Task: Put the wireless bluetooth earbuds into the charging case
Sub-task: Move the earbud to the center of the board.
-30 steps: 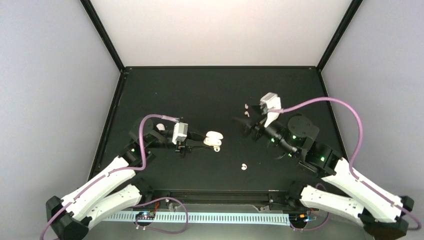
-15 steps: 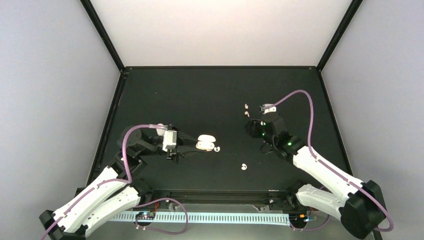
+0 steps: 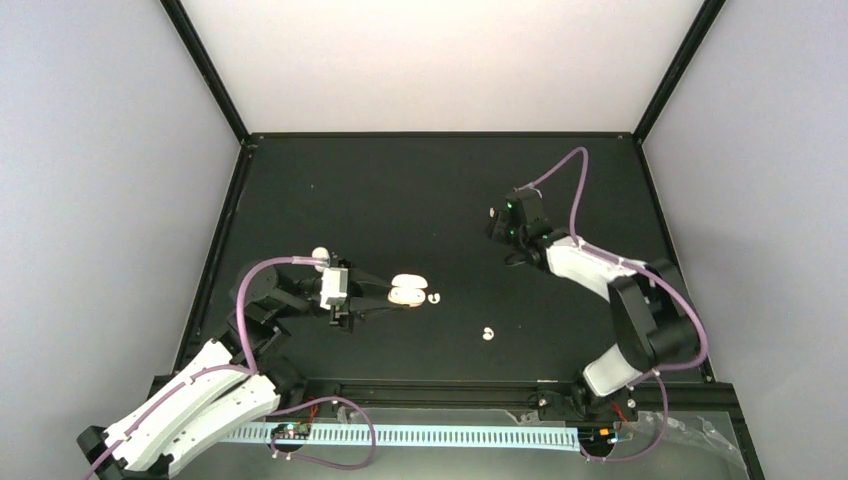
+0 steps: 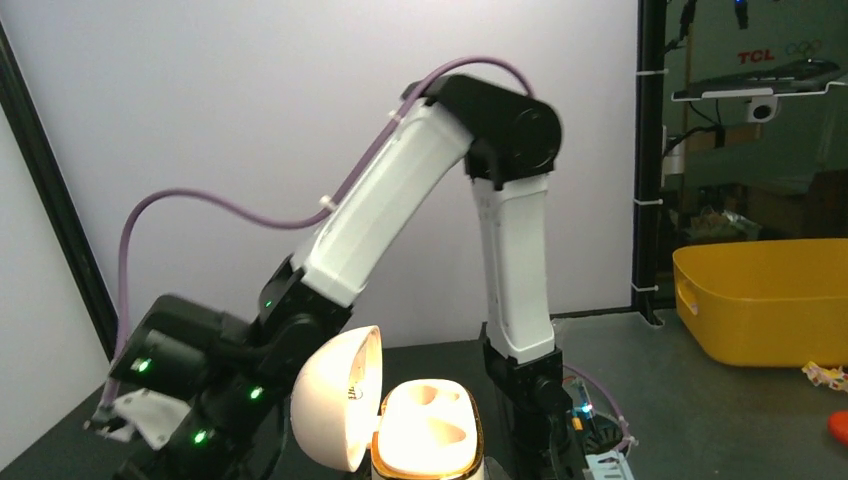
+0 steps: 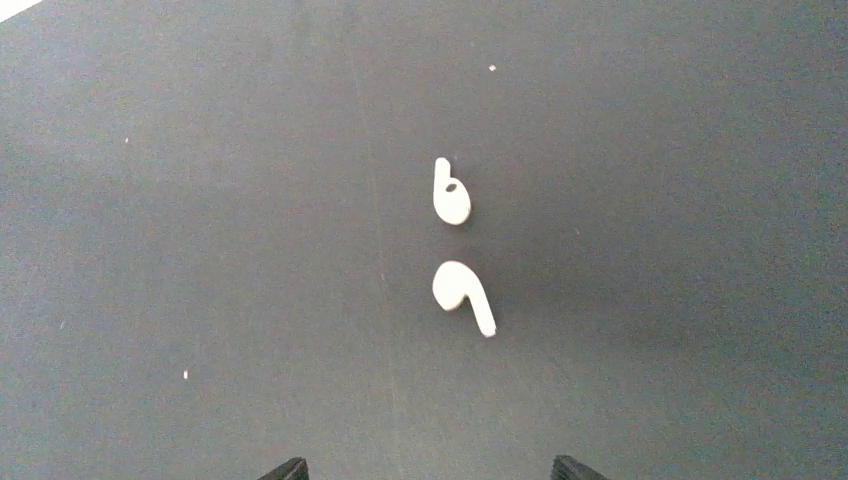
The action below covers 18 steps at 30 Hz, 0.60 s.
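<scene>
four loose earbuds (image 5: 451, 190): two stemmed by the open right hand (image 5: 427, 467), two curled ones (image 3: 433, 297) near the one case (image 3: 405, 292) the left hand (image 3: 380, 297) grips.

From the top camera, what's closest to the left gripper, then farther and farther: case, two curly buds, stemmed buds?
1. Case, held in the left gripper.
2. Case-side curly bud, just right of the case.
3. Front curly bud, toward the front middle.
4. Stemmed buds, far off on the right side.

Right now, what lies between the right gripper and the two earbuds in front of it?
Nothing: in the right wrist view only bare black table separates the right gripper from the nearer earbud, with the second earbud just beyond.
</scene>
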### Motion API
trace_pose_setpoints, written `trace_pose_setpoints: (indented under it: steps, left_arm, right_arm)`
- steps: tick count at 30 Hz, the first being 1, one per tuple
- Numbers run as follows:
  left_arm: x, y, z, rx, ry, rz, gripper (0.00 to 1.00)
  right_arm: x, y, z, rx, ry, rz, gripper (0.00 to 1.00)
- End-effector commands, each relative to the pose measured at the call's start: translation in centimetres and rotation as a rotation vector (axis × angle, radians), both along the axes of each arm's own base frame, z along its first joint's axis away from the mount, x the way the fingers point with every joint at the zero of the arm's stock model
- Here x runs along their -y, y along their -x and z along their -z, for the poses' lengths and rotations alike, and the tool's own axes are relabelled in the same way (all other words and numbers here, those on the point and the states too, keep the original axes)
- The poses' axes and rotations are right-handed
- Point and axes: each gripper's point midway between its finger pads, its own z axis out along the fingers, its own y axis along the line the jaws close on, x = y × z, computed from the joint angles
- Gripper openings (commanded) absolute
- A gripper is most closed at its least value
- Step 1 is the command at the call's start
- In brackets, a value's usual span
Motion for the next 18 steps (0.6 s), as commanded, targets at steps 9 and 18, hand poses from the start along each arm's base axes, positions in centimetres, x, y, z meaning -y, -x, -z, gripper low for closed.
trace_pose_setpoints:
  steps: [9, 18]
  left_arm:
    - [-0.4, 0.3, -1.1, 0.031, 0.037, -0.021, 0.02]
    - [-0.3, 0.2, -0.9, 0.031, 0.034, -0.020, 0.02]
  right_arm:
    - [0.1, -5.2, 3.3, -0.064, 0.013, 0.027, 0.64]
    - [-0.9, -5.5, 5.9, -0.141, 0.047, -0.039, 0.62]
